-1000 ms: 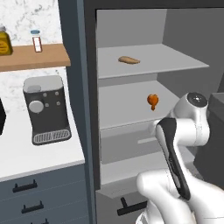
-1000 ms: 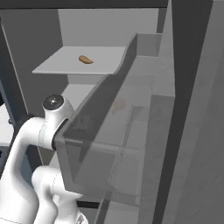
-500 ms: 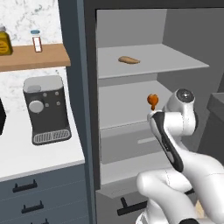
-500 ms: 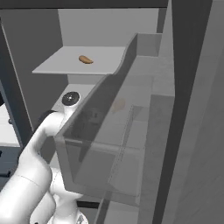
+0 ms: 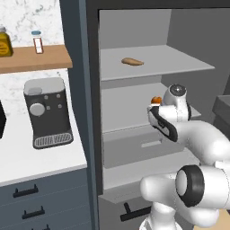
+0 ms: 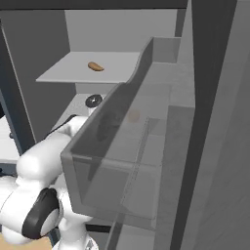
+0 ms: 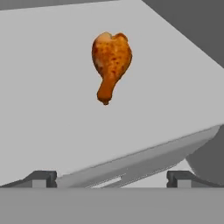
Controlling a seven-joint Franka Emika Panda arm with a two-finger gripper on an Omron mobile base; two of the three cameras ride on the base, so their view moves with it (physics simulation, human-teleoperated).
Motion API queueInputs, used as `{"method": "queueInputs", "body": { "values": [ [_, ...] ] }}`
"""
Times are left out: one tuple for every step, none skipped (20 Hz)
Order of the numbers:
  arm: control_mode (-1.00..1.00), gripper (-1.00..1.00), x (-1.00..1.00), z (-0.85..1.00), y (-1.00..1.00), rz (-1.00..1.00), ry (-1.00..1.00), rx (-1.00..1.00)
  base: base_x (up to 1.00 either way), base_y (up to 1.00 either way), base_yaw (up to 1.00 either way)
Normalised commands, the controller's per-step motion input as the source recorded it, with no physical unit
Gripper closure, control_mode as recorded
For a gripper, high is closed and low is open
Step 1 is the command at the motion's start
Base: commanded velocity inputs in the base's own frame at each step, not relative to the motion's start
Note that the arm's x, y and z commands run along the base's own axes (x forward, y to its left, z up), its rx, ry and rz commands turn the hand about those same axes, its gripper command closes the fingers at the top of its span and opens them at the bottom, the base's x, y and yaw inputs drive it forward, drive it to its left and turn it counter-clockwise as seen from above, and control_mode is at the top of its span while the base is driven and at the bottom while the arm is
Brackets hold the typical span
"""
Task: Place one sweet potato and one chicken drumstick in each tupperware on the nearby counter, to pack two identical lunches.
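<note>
A glossy orange-brown chicken drumstick lies on the grey middle shelf of the open fridge, its bone end towards my hand. My gripper is open, level with the shelf's front edge and short of the drumstick, with nothing between its fingertips. In the left base view, the drumstick peeks out just past my hand. A tan sweet potato rests alone on the shelf above, and the right base view shows the sweet potato too. The white counter lies left of the fridge. The tupperware is out of view.
A black coffee machine stands on the counter under a wooden shelf with a jar and a small bottle. The open fridge door's translucent bin stands close on my right. A grey drawer sits below the middle shelf.
The arm has swung forward and to the left into the fridge, bringing the hand close to the drumstick on the middle shelf. The gripper stays open.
</note>
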Motion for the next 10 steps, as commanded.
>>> {"method": "queueInputs", "body": {
  "values": [
    [-1.00,-1.00,0.80,-0.06,-0.22,0.00,0.01,0.00,0.00,0.00,0.00],
    [-1.00,-1.00,0.74,-0.13,-0.22,0.00,0.00,0.00,0.00,0.00,0.00],
    [-1.00,-1.00,0.71,-0.16,-0.24,0.00,0.00,0.00,0.00,0.00,0.00],
    [-1.00,-1.00,0.69,-0.19,-0.25,0.00,0.00,0.00,0.00,0.00,0.00],
    [-1.00,-1.00,0.69,-0.19,-0.24,0.00,0.00,0.00,0.00,0.00,0.00],
    [-1.00,-1.00,0.69,-0.21,-0.24,0.00,0.00,0.00,0.00,0.00,0.00],
    [-1.00,-1.00,0.69,-0.21,-0.21,0.00,0.00,0.00,0.00,0.00,0.00],
    [-1.00,-1.00,0.71,-0.21,-0.22,0.00,0.00,0.00,0.00,0.00,0.00],
    [-1.00,-1.00,0.71,-0.20,-0.22,0.00,0.00,0.00,0.00,0.00,0.00],
    [-1.00,-1.00,0.69,-0.23,-0.21,0.00,0.00,0.00,0.00,0.00,0.00]
  ]
}}
